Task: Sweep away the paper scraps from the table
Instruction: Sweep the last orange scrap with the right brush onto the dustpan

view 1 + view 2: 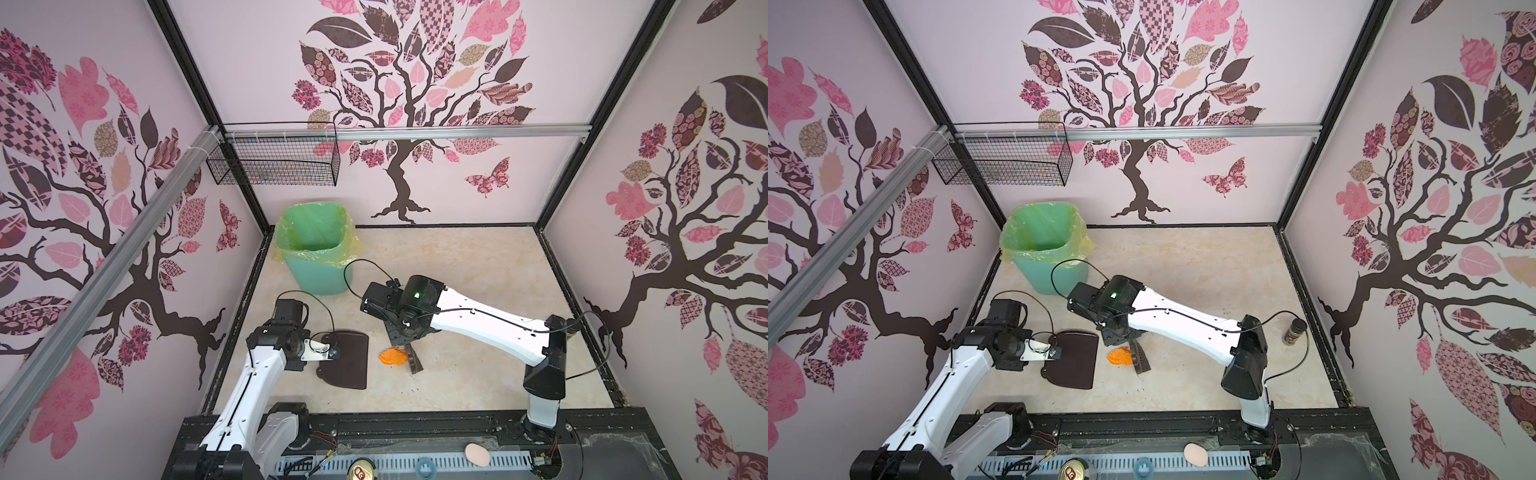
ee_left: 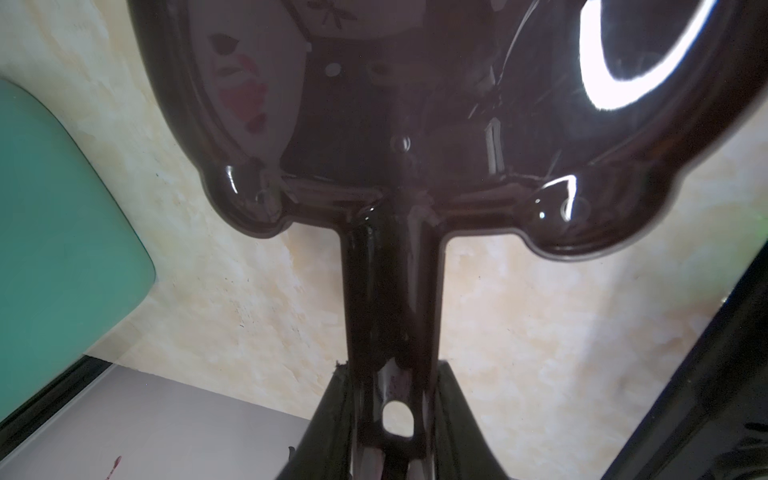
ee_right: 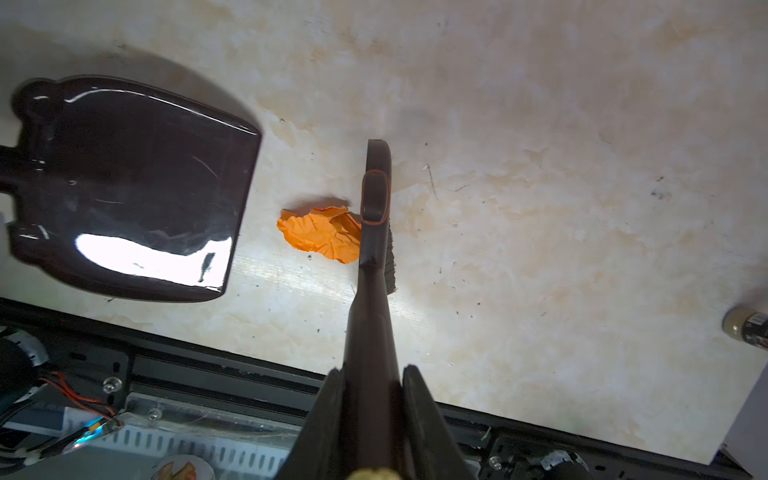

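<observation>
Scrap (image 3: 320, 235): widest left-right, against brush (image 3: 376, 208), right of dustpan (image 3: 133, 187).
Right gripper (image 3: 372, 374): clamps brush handle, scrap below.
Left gripper (image 2: 392, 374): clamps dustpan handle.

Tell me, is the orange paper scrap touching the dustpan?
Apart. The right wrist view shows a strip of bare table between the orange paper scrap and the dustpan's front lip.

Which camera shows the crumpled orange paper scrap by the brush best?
The right wrist view: the crumpled orange paper scrap appears large and sharp, lying against the dark brown brush. Both top views show the scrap only small, beside the brush. The left wrist view misses it, being filled by the glossy dark dustpan.
</observation>
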### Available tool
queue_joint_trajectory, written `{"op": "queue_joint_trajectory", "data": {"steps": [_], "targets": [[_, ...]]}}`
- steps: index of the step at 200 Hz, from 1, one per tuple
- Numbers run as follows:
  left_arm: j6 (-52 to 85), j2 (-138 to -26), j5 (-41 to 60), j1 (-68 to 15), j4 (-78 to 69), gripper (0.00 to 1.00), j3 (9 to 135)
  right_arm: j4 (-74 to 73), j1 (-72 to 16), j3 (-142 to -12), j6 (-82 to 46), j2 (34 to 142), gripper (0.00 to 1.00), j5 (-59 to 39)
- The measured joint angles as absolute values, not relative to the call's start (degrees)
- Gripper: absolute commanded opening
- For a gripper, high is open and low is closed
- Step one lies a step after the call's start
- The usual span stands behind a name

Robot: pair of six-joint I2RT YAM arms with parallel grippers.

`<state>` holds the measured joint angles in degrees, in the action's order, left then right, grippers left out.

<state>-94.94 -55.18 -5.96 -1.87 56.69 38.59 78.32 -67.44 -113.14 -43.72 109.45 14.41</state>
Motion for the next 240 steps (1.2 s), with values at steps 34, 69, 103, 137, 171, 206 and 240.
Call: {"op": "queue_joint_trajectory", "data": {"steps": [34, 69, 103, 137, 171, 206, 240], "targets": [[-93.78, -55.29, -5.93, -2.04, 56.71, 0.0, 38.59, 75.92, -69.82, -119.85, -44.23, 113.84, 0.0, 12.1], [-92.75, -55.72, -5.96, -2.04, 56.75, 0.0, 38.59, 74.37, -71.31, -126.06, -44.6, 117.84, 0.0, 9.78], [-91.98, -55.99, -5.96, -2.02, 56.95, 0.0, 38.59, 75.05, -71.57, -128.68, -44.62, 118.61, 0.0, 9.08], [-90.39, -57.19, -4.62, -2.04, 57.14, 0.0, 38.65, 75.42, -71.81, -129.32, -44.75, 118.52, 0.0, 8.97], [-87.35, -59.83, -1.58, -1.85, 58.76, 0.0, 41.15, 77.65, -71.99, -129.73, -45.28, 118.34, 0.0, 10.76], [-83.59, -61.58, 3.2, -0.91, 60.14, 0.0, 45.8, 80.4, -71.99, -127.28, -46.68, 114.61, 0.0, 14.41], [-80.97, -61.25, 7.79, 0.1, 60.53, 0.0, 46.48, 81.89, -71.75, -119.02, -49.15, 103.44, 0.0, 19.11]]}}
